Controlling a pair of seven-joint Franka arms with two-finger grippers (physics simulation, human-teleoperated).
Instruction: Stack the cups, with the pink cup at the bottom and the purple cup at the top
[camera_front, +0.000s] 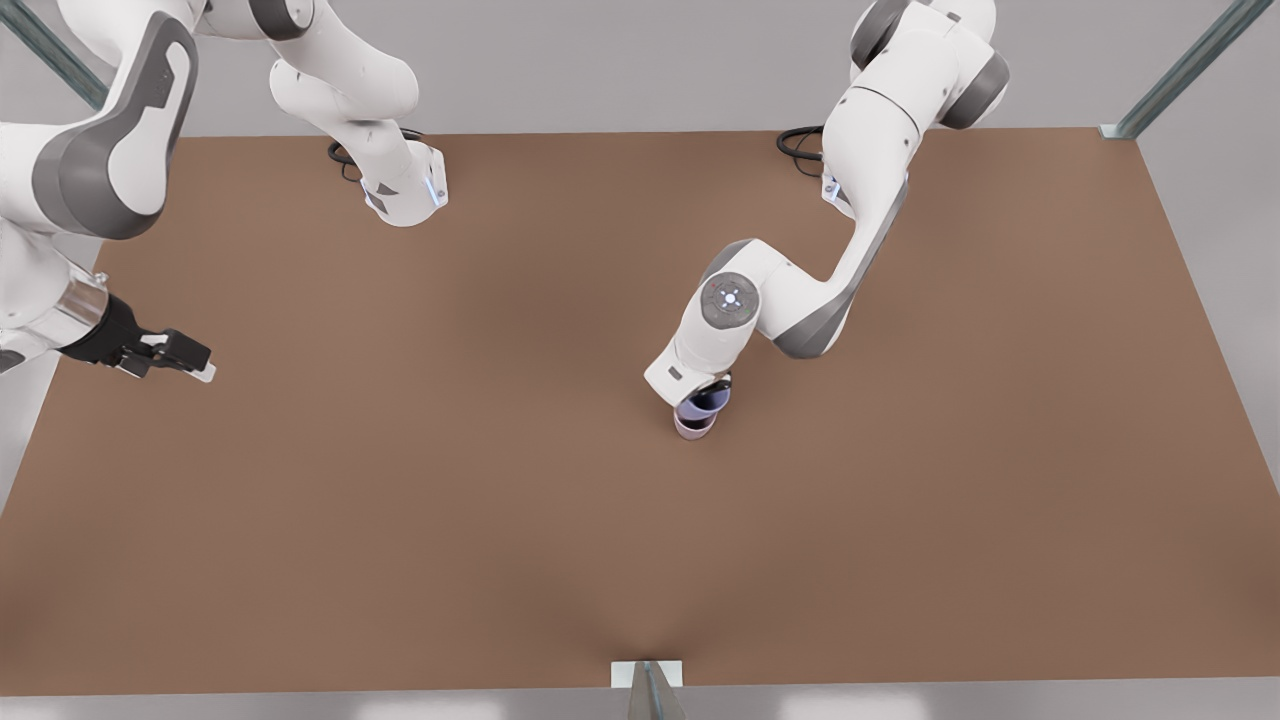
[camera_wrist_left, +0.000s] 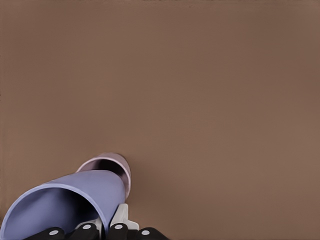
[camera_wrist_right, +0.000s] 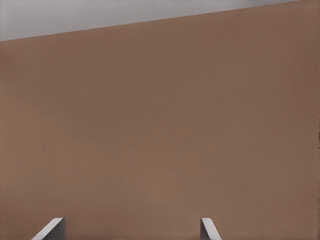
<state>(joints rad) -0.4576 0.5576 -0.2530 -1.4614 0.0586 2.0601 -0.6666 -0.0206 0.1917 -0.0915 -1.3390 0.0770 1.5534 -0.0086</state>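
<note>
**Left gripper lowering purple cup into pink**

Left gripper (camera_front: 708, 392) is clamped on the purple cup's (camera_wrist_left: 75, 202) rim wall, mid-table, w/ the pink cup (camera_wrist_left: 109, 165) directly under it. Purple is still held above pink, not seated, so I judge this the insertion step. Next: go straight down, keep it centred, then let go w/o tipping the pair. My right gripper (camera_front: 188, 358) waits at the front view's left, fingers spread wide. Brown table (camera_front: 400, 500) is flat, matte; grey walls, metal frame posts (camera_front: 1180, 70) beyond.
</note>
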